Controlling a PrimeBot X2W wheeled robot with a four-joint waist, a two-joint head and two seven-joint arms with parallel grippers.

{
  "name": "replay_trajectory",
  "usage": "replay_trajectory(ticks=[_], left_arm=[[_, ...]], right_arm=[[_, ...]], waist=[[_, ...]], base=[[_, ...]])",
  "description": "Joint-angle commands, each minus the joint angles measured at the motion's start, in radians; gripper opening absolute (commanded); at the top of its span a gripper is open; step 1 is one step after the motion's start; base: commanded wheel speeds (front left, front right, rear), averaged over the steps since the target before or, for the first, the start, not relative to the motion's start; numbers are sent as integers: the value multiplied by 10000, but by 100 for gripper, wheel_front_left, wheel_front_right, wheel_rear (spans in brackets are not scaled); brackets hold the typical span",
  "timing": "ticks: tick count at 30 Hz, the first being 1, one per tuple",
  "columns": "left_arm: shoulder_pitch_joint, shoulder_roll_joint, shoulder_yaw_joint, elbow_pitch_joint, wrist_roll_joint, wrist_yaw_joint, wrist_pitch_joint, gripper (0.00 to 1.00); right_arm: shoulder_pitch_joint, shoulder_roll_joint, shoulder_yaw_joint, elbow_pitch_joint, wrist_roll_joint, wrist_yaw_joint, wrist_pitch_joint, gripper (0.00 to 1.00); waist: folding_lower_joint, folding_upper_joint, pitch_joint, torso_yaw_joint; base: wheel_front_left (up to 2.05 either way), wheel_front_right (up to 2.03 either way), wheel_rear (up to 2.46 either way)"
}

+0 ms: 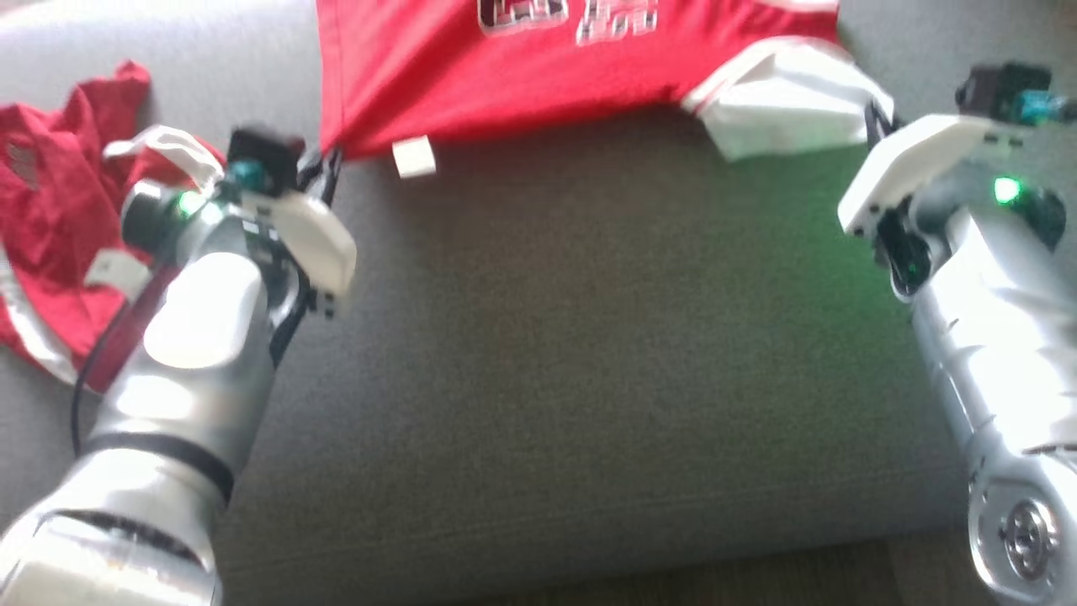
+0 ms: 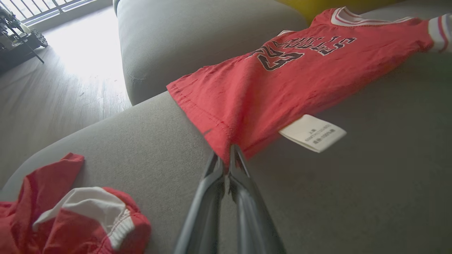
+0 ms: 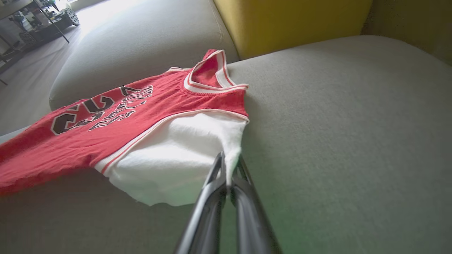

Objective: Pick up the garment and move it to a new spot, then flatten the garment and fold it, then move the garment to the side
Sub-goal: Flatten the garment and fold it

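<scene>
Stretching over the grey fabric sofa cushion [image 1: 589, 353], the red fabric jersey with white sleeve [image 1: 547, 84] looks light and limp. The left gripper [image 2: 226, 155] pinches its hem corner, the right gripper [image 3: 229, 164] the sleeve edge; corners seem the best holds.

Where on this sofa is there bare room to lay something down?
Widest: the grey cushion between the left arm and right arm, on the jersey's near side. Also bare: beyond the jersey's white sleeve, up to the yellow backrest. Crowded: the left edge, where a crumpled red garment lies.
</scene>
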Motion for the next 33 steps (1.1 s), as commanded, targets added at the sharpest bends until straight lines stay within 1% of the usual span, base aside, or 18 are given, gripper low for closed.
replay_trajectory(ticks=[1,5,10,15,24,33], left_arm=[[-41,560,96,-343,-102,18,-123,0],[564,692,-88,-703,-159,17,-131,0],[1288,812,145,-1017,-573,17,-133,0],[2051,893,34,-1366,-545,17,-134,0],[2917,1035,-38,-1926,-459,257,-135,0],[3681,1067,-97,-2115,-552,449,-135,0]], right_arm=[[140,-16,35,-214,-9,-4,147,0],[629,30,25,-178,54,-4,492,0],[1073,19,63,-170,215,-4,653,0],[1540,17,187,-198,464,-4,845,0],[2193,-86,502,-494,904,-4,1324,0],[3036,-180,1219,-1315,1570,-4,2578,0]], waist=[[0,-1,-457,11],[0,-1,-732,-16],[0,-1,-981,-77],[0,-1,-1216,-44],[0,-1,-1506,45],[0,-1,-1797,96]], base=[[0,0,0],[0,0,0],[0,0,0],[0,0,0],[0,0,0],[0,0,0]])
